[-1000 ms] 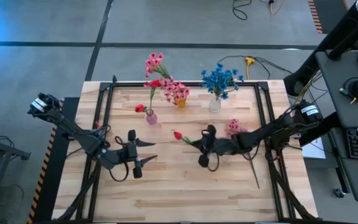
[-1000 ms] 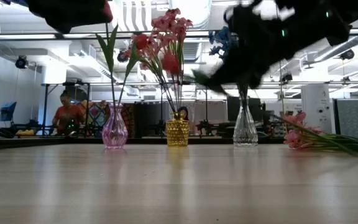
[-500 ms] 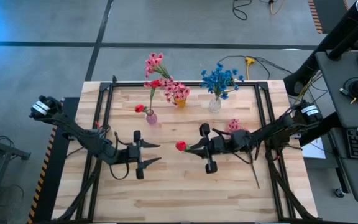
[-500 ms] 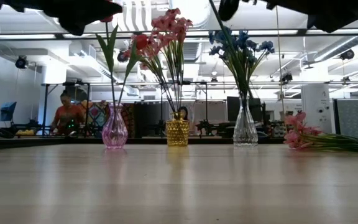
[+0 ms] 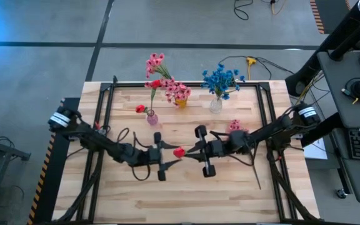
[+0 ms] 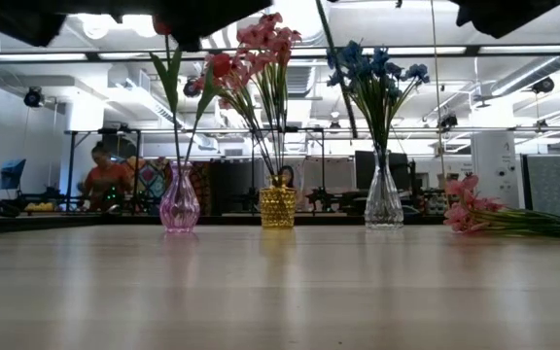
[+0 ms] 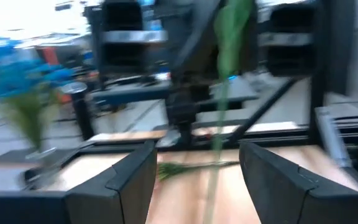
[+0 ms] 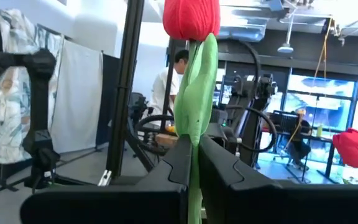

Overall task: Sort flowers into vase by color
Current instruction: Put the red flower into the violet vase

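Right gripper (image 5: 190, 150): clamped on red tulip (image 5: 179, 152) stem, frame centre | left gripper (image 5: 169, 162): spread wide, apparently straddling stem.

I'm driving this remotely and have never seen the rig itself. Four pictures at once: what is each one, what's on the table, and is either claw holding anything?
Two dark arms work at a wooden table, each ending in a two-finger claw. The top-down picture shows everything: the left claw open, the right claw shut on a red tulip, the two meeting mid-table. The table-level picture looks across at three vases: a pink vase with red flowers, a gold vase with pink ones, a clear vase with blue ones. A loose pink flower lies at the table's right side. The other two pictures come from cameras on the wrists. The right one shows its fingers pinching the tulip's stem; the left one shows its fingers apart, the stem between them.
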